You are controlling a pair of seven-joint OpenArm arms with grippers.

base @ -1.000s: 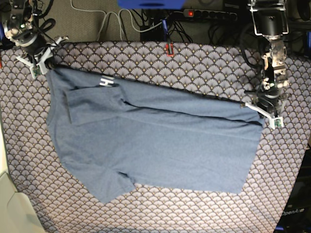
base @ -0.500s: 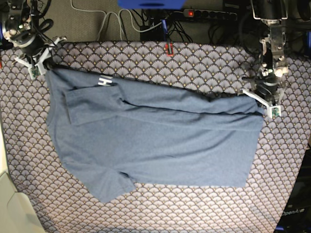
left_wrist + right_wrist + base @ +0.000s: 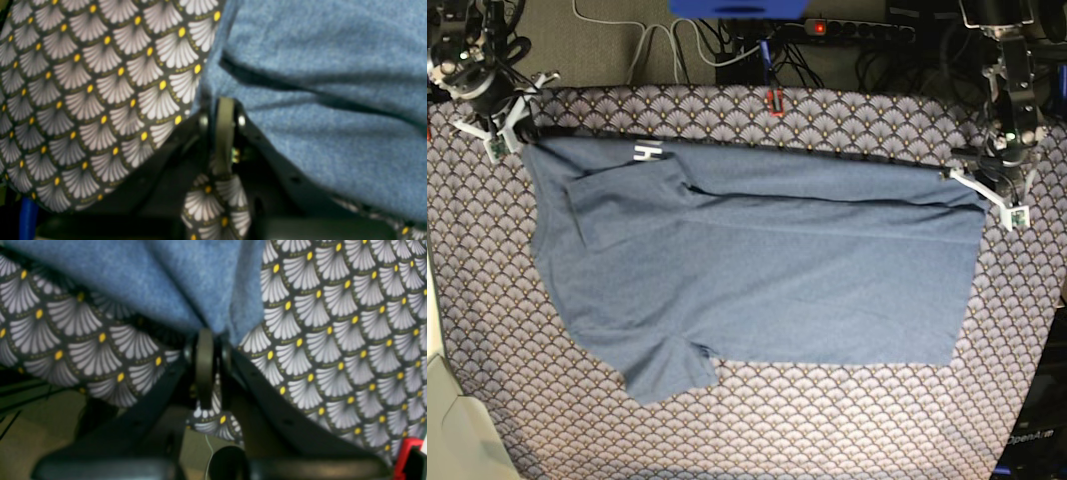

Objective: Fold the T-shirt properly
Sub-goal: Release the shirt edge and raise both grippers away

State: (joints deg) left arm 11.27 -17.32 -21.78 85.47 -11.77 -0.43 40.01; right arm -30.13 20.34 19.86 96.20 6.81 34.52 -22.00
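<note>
Shirt: slate-blue T-shirt [image 3: 757, 270] spread across the fan-patterned cloth [image 3: 847, 130], one sleeve folded in at far left, white lettering [image 3: 647, 152] peeking at the far edge.

Grips: my right gripper [image 3: 502, 125] is clenched on the far-left corner; my left gripper [image 3: 997, 195] is clenched on the far-right corner, pinching fabric.

Method, as I judge it: keep both corners level and the far edge taut, carry it toward the far side of the table evenly, avoid dragging the cloth underneath.

Room: open patterned surface near the hem; cables [image 3: 677, 45] lie beyond the far edge.
</note>
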